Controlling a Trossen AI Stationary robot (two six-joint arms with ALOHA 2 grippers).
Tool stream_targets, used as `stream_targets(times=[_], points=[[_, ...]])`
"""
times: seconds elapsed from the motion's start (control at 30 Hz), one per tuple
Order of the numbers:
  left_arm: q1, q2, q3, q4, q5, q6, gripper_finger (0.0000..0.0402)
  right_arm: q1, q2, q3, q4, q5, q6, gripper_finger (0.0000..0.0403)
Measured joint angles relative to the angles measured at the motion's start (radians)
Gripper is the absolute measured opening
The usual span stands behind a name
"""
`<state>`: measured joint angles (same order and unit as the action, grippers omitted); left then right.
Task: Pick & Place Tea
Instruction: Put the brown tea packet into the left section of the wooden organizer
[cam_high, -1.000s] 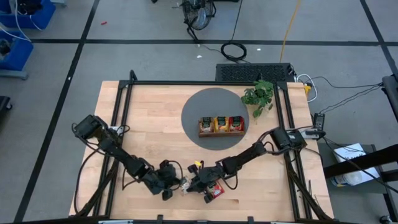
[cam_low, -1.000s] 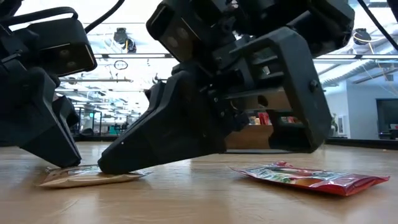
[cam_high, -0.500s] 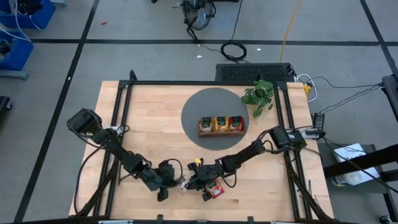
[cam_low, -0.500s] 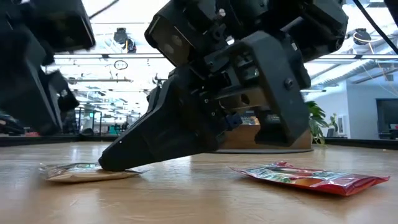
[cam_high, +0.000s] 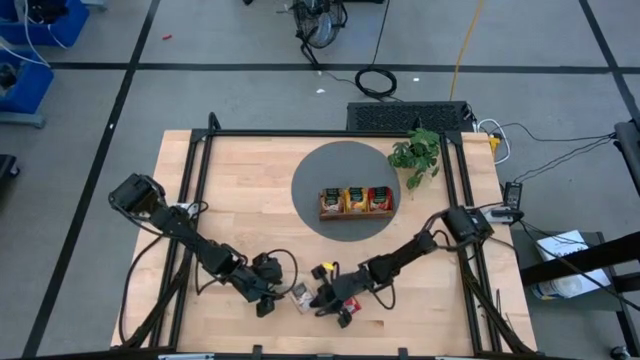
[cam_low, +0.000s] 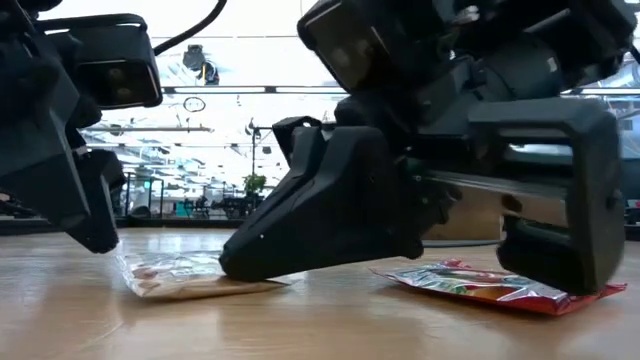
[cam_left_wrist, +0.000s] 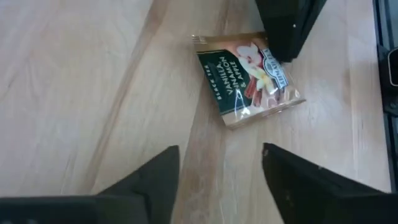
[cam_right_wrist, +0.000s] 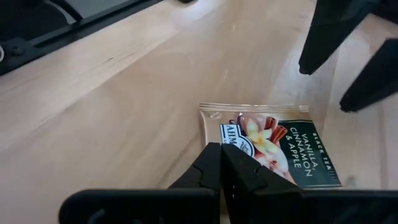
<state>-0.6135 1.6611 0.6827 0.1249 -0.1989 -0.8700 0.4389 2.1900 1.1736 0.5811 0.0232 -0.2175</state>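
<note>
A beige tea sachet (cam_left_wrist: 250, 76) with dark print lies flat on the wooden table near its front edge (cam_high: 300, 297). My left gripper (cam_left_wrist: 221, 152) is open. It hovers just to the sachet's left (cam_low: 95, 235), and its fingers touch nothing. My right gripper (cam_right_wrist: 222, 149) is shut and comes in from the right, its tip on that sachet (cam_low: 235, 270). A red tea sachet (cam_low: 500, 285) lies flat on the table beneath the right arm (cam_high: 350, 306). My right gripper presses its shut fingertips (cam_right_wrist: 214, 163) down on the beige sachet near one corner (cam_left_wrist: 273, 62). The fingers slant down from the table's right side. The sachet lies on the table under them.
Farther back, a brown three-compartment wooden tray (cam_high: 357, 212) holding sachets stands on a round grey mat (cam_high: 315, 170). A green plant (cam_high: 415, 152) stands at the mat's right. Black rails (cam_high: 195, 190) run along the table's sides.
My left gripper has come up off the beige sachet and opened. My right gripper has shifted slightly rightward with its tip still on the sachet. The sachet has slid slightly rightward along the table.
</note>
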Motion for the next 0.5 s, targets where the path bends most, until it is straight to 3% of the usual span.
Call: stream_targets(times=[0.23,0.5], points=[[0.03,0.0,0.0,0.007,-0.003,-0.023,0.0283,0.007,-0.002,0.0,-0.004,0.008,-0.012,0.0],[0.089,0.019,0.002,0.017,0.039,-0.142,0.0286,-0.026,0.045,0.005,0.005,0.003,0.07,0.0]])
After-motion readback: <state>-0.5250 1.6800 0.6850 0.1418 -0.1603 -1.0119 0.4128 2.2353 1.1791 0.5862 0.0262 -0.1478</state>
